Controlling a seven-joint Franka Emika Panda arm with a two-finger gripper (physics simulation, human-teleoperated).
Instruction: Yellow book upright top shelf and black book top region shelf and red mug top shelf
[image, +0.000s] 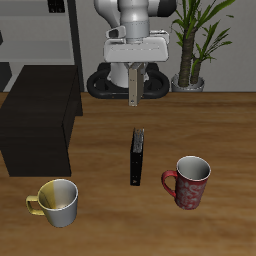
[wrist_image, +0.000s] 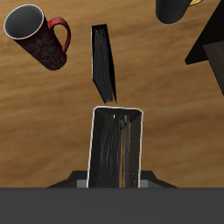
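You have the yellow book clamped in the gripper, jaws closed on its upper part so it hangs upright above the table, well clear of the wood. In the wrist view it fills the space just under the fingers, top edge facing the camera.

The book looks thick and stiff, so it should hold its shape, but the smooth cover may slip or swing if you move sharply. Judging by the hold near one end, expect it to pivot when its lower edge meets a surface. Carry it level and set it down gently, square to the shelf top, or it may tip over once released.

The shelf stands well apart from the gripper, near the table's edge, its flat top bare as far as you can see.

The black book lies below the gripper, standing upright. It is thin and rigid, so pinch it across its thickness near mid-length. The red mug stands upright beside it, nearer the front; the rim wall looks the surest hold. A cream mug sits in front of the shelf.
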